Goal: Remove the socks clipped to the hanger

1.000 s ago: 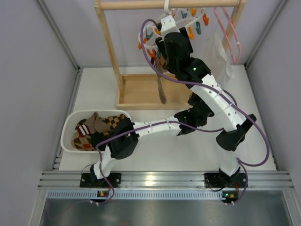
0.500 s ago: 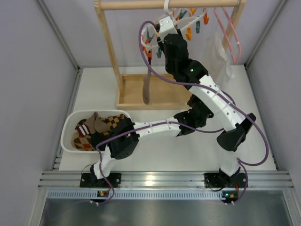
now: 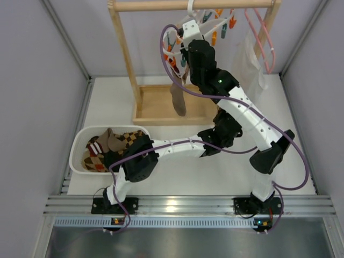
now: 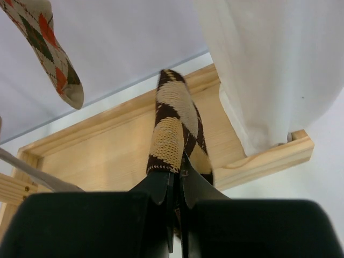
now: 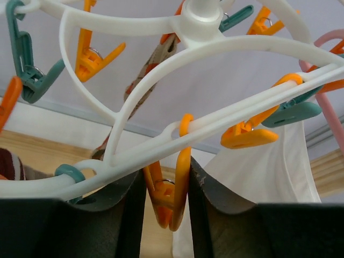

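Up top, the right gripper is at the white hanger, fingers pinching an orange clip from both sides. Down low, the left gripper is clamped tight on a brown-and-tan sock over the wooden base. An orange-diamond sock hangs beyond, upper left.

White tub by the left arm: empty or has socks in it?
Has socks: top view shows several argyle socks piled inside the white tub.
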